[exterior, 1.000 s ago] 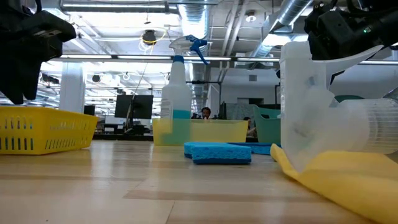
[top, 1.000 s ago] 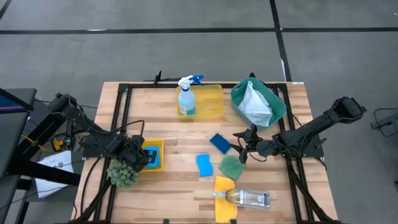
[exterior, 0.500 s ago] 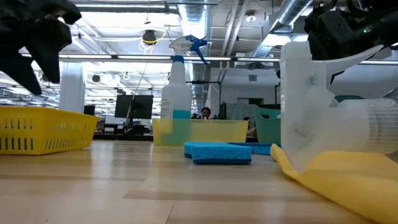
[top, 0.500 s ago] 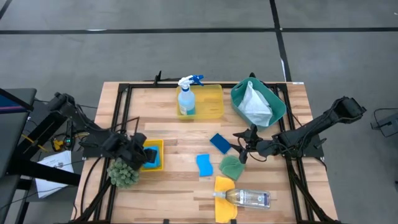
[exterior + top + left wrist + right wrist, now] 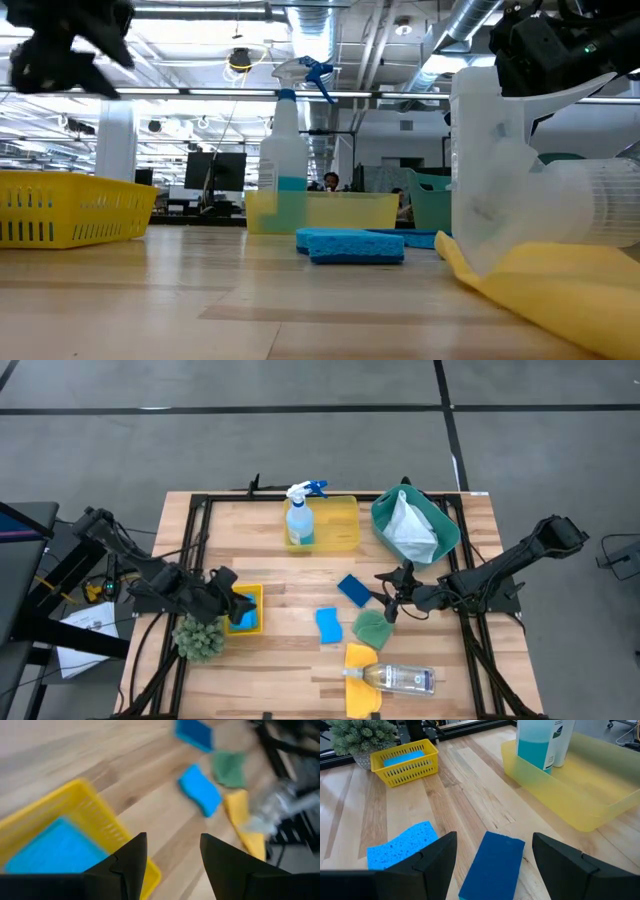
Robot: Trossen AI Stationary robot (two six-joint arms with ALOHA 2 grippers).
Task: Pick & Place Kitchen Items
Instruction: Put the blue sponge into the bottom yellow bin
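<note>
We are hovering our right gripper (image 5: 492, 851), fingers wide and empty, just over the dark blue sponge (image 5: 492, 865), seemingly lengthwise between them; our left gripper (image 5: 172, 857), parted, is lifting away from the small yellow tray (image 5: 254, 592).

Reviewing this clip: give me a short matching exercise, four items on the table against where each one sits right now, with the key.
Items:
1. spray bottle
2. white cloth
3. clear bottle
4. light blue sponge

Places:
A. in the teal bin
B. in the small yellow basket
C. standing in the yellow tray
D. lying on the yellow cloth

Pairs: 1-C, 2-A, 3-D, 4-B
</note>
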